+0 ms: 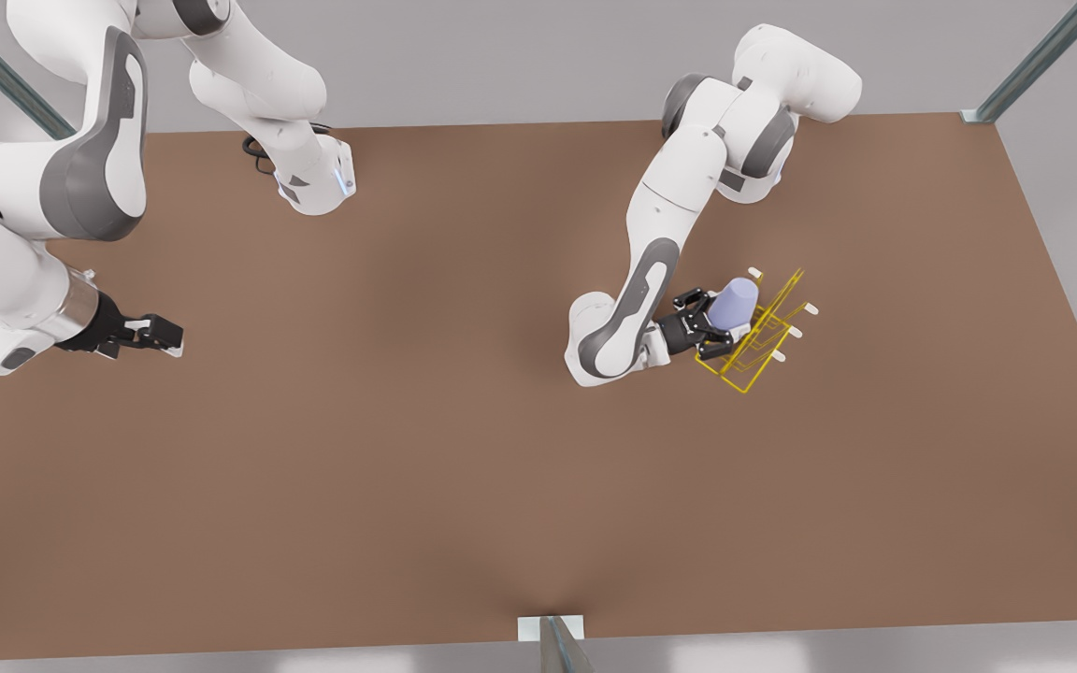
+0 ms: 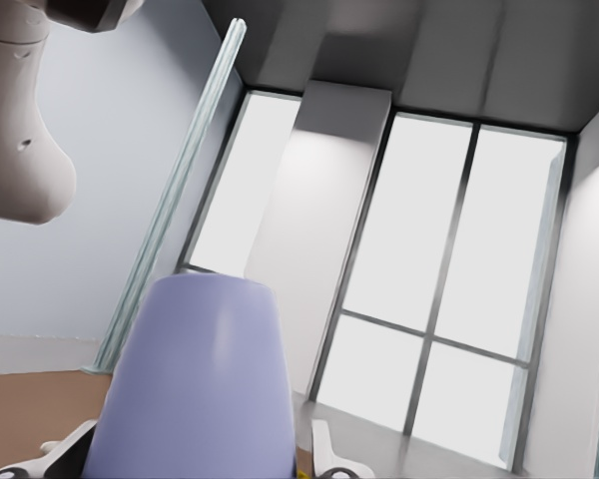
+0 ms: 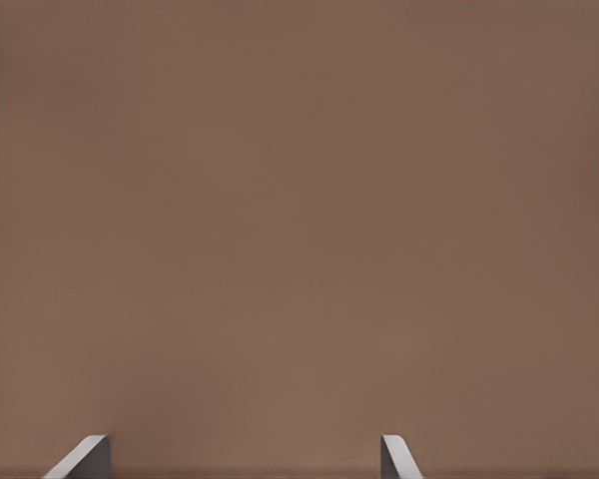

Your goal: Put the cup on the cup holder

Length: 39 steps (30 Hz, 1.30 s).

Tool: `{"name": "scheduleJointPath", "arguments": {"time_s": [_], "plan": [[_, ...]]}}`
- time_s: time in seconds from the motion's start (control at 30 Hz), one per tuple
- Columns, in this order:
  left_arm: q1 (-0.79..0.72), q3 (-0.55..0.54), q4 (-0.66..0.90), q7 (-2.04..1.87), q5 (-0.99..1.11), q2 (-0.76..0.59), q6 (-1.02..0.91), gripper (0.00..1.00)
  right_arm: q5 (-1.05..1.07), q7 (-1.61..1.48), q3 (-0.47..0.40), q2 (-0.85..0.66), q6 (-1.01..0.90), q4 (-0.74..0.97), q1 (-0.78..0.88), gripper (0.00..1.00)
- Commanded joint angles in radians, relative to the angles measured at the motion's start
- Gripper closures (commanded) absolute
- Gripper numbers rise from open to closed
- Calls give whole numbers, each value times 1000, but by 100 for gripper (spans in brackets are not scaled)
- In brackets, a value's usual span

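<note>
The lavender-blue cup (image 1: 740,299) is held tilted, its closed end pointing up and away from the wrist, over the left side of the yellow wire cup holder (image 1: 767,344) in the front view. My left gripper (image 1: 722,324) is shut on the cup at the front view's right. In the left wrist view the cup (image 2: 195,379) stands between the pale fingertips (image 2: 325,451). Whether the cup touches a white-tipped peg (image 1: 779,356) I cannot tell. My right gripper (image 1: 161,333) waits open above the table at the front view's left, and its fingertips (image 3: 88,457) stand apart over bare brown surface.
The brown table (image 1: 464,449) spreads wide between the two arms. The arm bases (image 1: 316,182) stand along the far edge. Metal frame posts (image 1: 559,645) rise at the table's near edge and corners. Large windows (image 2: 449,299) show behind the cup.
</note>
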Motion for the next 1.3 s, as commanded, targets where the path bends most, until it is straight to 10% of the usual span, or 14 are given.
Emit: {"name": "scheduleJointPath", "arguments": {"time_s": [0.0,0.43,0.8,1.07,1.13,1.27], "plan": [[2,0,0,-40,0,-1,-3,0,0,0,0,-1,-1,0,-2,0],[-150,-18,-1,-32,-112,-10,-4,0,1,0,0,-1,-1,0,-2,0],[-155,-397,339,569,-333,-253,133,0,1,0,0,-1,-1,-1,-1,0],[336,-492,341,1563,-479,-550,377,0,1,0,0,2,14,-1,7,0],[428,-296,88,2260,-617,-800,489,0,6,1,2,14,54,-4,13,0],[643,-268,-227,2850,-793,-997,729,0,1,1,11,19,66,-6,42,0]]}}
